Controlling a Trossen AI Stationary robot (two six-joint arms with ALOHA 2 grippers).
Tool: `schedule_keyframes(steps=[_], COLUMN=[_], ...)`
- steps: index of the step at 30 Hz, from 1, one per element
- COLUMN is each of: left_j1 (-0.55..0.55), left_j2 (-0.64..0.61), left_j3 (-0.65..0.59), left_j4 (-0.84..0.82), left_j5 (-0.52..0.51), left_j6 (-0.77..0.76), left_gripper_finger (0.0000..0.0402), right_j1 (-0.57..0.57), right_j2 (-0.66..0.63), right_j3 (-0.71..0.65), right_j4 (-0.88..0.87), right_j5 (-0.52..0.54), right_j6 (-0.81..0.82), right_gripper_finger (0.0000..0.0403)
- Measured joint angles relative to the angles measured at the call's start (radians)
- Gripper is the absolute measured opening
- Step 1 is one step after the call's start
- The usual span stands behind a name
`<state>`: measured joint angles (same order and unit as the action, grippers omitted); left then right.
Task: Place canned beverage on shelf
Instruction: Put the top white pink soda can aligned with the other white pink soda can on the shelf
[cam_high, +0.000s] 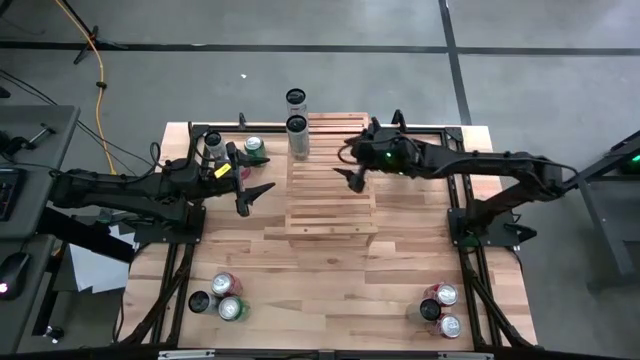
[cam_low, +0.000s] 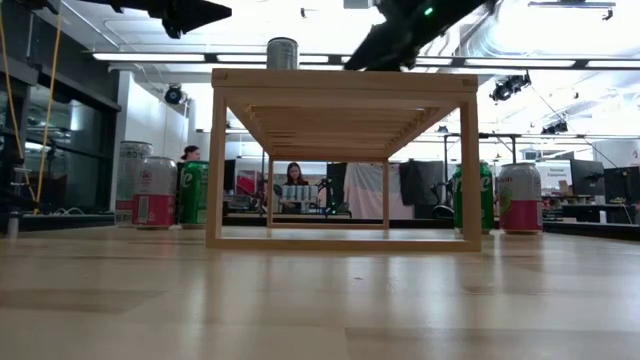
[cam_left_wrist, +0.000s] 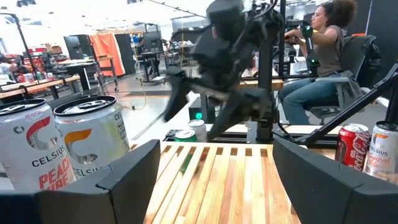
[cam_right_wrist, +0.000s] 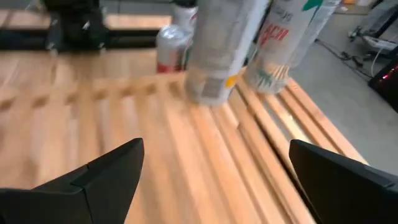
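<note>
The right gripper (cam_high: 352, 180) hangs spread and empty over the shelf (cam_high: 331, 195), near two tall cans (cam_high: 297, 137) on its far left edge; the left gripper (cam_high: 254, 196), spread and empty, waits left of the shelf.

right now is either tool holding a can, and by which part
Nothing is held. The left tool and right tool are both open and empty, the left beside the shelf and the right over it.

Dark jointed arms, green light near the right claw (cam_high: 354, 181).
</note>
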<state>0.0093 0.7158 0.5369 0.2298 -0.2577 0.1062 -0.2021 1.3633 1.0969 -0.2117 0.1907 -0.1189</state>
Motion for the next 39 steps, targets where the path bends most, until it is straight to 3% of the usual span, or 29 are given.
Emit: schedule_keyframes(steps=[8,14,18,21,26,29,33,39], left_j1=[0.0,0.0,0.0,0.0,0.0,0.006,0.034,0.151], left_j2=[0.0,0.0,0.0,0.0,0.0,0.003,0.023,0.18], left_j3=[0.0,0.0,0.0,0.0,0.0,0.019,0.135,0.415], left_j4=[-0.002,-0.043,-0.054,-0.064,-0.062,-0.092,-0.326,-0.917], left_j5=[0.0,0.0,0.0,0.0,-0.025,-0.104,-0.221,-0.389], left_j6=[0.002,0.027,0.027,0.014,-0.064,-0.128,-0.21,-0.394], left_gripper_finger=[0.0303,0.0303,0.0303,0.0303,0.0303,0.0303,0.0303,0.0303], right_j1=[0.118,0.171,0.19,0.199,0.205,0.205,0.205,0.202], right_j2=[-0.093,-0.229,-0.364,-0.446,-0.519,-0.523,-0.496,-0.427], right_j3=[-0.011,-0.242,-0.415,-0.503,-0.576,-0.583,-0.583,-0.584], right_j4=[-0.174,-0.06,0.134,0.337,0.606,0.652,0.655,0.675], right_j5=[0.194,0.294,0.343,0.314,0.267,0.256,0.245,0.244], right_j6=[0.01,0.043,0.085,0.039,-0.043,-0.035,-0.012,-0.031], right_gripper_finger=[0.0387,0.0387,0.0387,0.0387,0.0387,0.0387,0.0387,0.0387])
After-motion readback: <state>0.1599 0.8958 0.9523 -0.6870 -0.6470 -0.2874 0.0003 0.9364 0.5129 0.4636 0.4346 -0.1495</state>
